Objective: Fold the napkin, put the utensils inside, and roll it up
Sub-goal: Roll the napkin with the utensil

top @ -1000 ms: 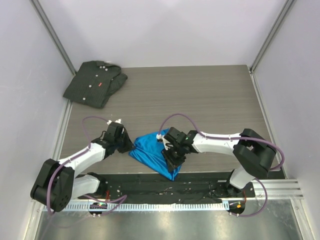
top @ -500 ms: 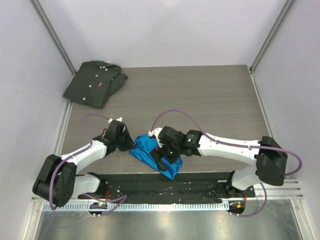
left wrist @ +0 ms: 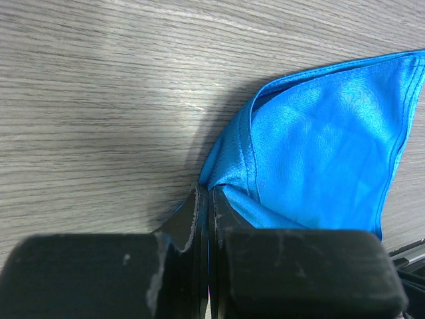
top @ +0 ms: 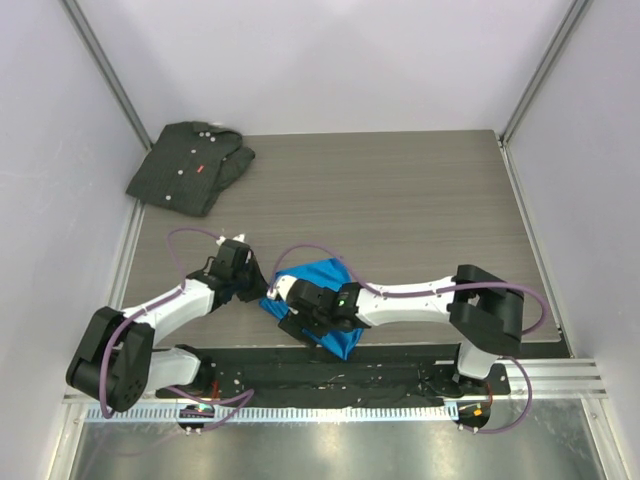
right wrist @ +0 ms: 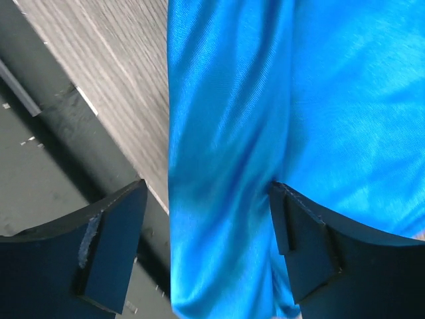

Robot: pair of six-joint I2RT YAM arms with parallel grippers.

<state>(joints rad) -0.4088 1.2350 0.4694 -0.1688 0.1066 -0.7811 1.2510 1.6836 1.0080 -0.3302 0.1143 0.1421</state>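
Note:
The bright blue napkin [top: 325, 275] lies bunched near the table's front edge. My left gripper [top: 256, 291] is at its left corner, shut on a pinch of the cloth; in the left wrist view the black fingertips [left wrist: 199, 203] clamp the napkin [left wrist: 319, 146] where its folds meet. My right gripper [top: 295, 320] hovers low over the napkin's near-left part, open. In the right wrist view its gripper [right wrist: 209, 229] straddles a raised fold of the napkin [right wrist: 226, 153], and the right finger [right wrist: 302, 239] touches the cloth. The utensils are hidden.
A dark folded shirt [top: 190, 165] lies at the far left corner. A black mounting strip [top: 400, 372] runs along the table's near edge, just below the napkin, and shows beside the right jaw as the strip [right wrist: 40, 146]. Walls close in both sides.
My right arm has swung left along the napkin's near edge, and its jaws have opened from nearly shut. The left gripper has held its pinch in place.

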